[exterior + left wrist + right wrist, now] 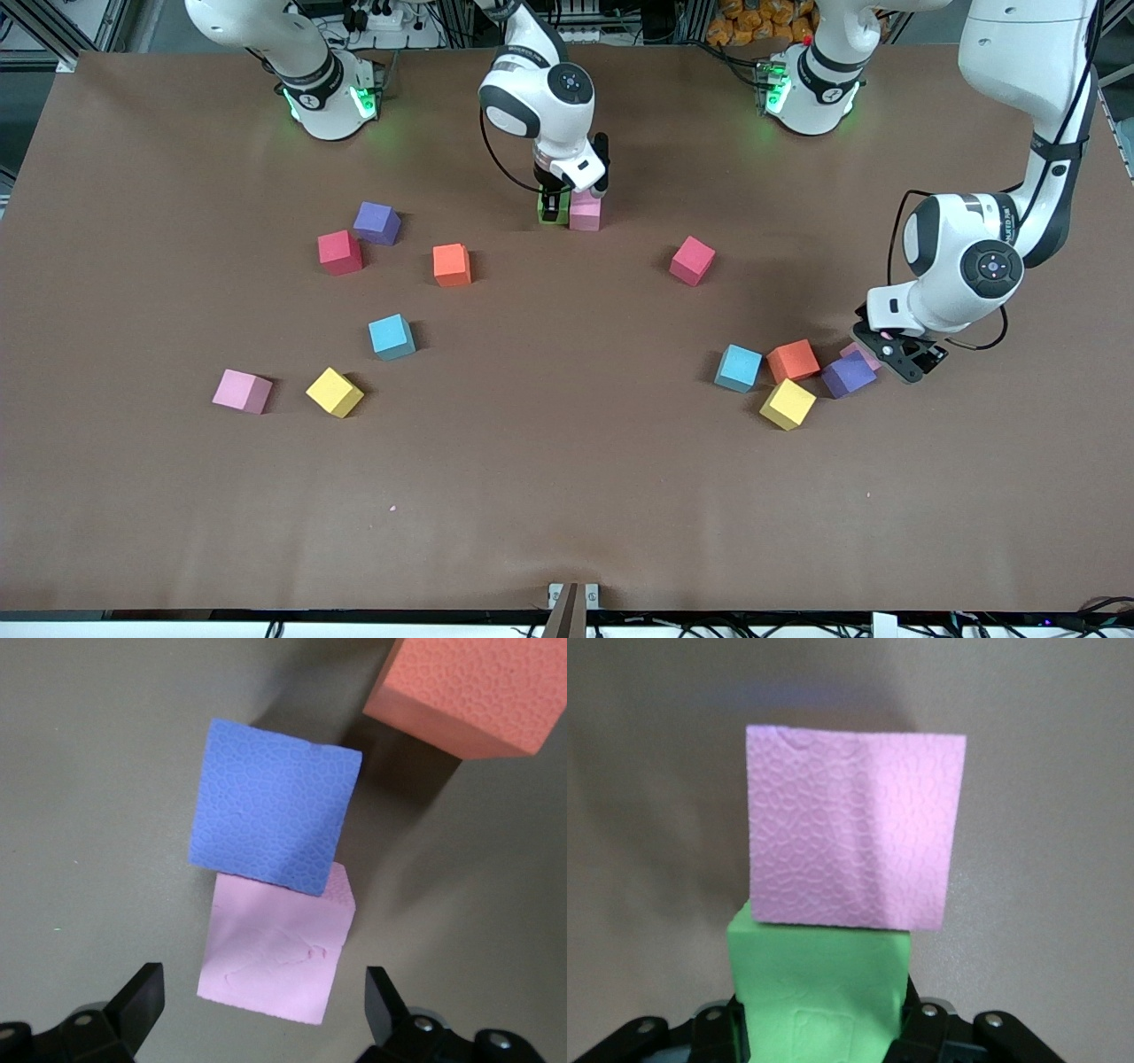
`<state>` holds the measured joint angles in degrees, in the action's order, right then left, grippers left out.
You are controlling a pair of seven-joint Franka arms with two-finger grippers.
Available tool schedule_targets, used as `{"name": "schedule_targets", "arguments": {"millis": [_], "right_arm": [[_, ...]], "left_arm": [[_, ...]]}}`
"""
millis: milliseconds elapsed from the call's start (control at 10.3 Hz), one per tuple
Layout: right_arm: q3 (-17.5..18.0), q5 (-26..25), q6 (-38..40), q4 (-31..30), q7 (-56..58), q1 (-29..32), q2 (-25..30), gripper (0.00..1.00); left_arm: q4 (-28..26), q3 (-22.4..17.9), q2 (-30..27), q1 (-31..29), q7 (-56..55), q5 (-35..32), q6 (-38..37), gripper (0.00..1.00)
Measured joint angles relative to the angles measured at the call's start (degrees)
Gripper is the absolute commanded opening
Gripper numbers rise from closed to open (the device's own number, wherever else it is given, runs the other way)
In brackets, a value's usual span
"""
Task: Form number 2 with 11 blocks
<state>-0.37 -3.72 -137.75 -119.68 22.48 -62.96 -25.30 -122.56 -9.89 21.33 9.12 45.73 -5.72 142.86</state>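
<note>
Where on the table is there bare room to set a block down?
The wide strip of table nearer the camera than the yellow block is bare, as is the middle between the blue block and second blue block. Crowded around the purple block.

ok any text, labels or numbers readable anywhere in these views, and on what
None can be read.
Left arm: dark lettering on the forearm, too small and blurred to read.
Green cube: a faint square impression, no legible characters.
The other cubes and the table carry no print.
</note>
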Motion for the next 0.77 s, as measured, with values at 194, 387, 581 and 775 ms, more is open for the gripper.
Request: {"name": "schedule_targets", "arguments": {"millis": [194, 387, 581, 775], "right_arm": [[-0.1, 0.3, -0.3, 0.1, -0.1, 0.0, -0.1, 1.0], [-0.3, 0.3, -0.4, 0.3, -0.1, 0.0, -0.4, 1.0], [-0.4, 0.3, 2.5, 1.3, -0.1, 0.0, -0.1, 1.0], [-0.7, 0.4, 9.3, 2.9, -0.2, 0.2, 2.3, 1.0]], "left_arm": [[0.0, 0.0, 0.4, 0.0, 2.0, 0.0, 0.2, 1.0], [0.2, 0.0, 1.0, 0.0, 3.2, 0.0, 0.4, 1.0], [0.7, 0.0, 1.7, 0.0, 5.4, 0.0, 0.8, 1.0], [1.5, 0.0, 2.7, 0.0, 6.4, 0.0, 0.8, 1.0]]}}
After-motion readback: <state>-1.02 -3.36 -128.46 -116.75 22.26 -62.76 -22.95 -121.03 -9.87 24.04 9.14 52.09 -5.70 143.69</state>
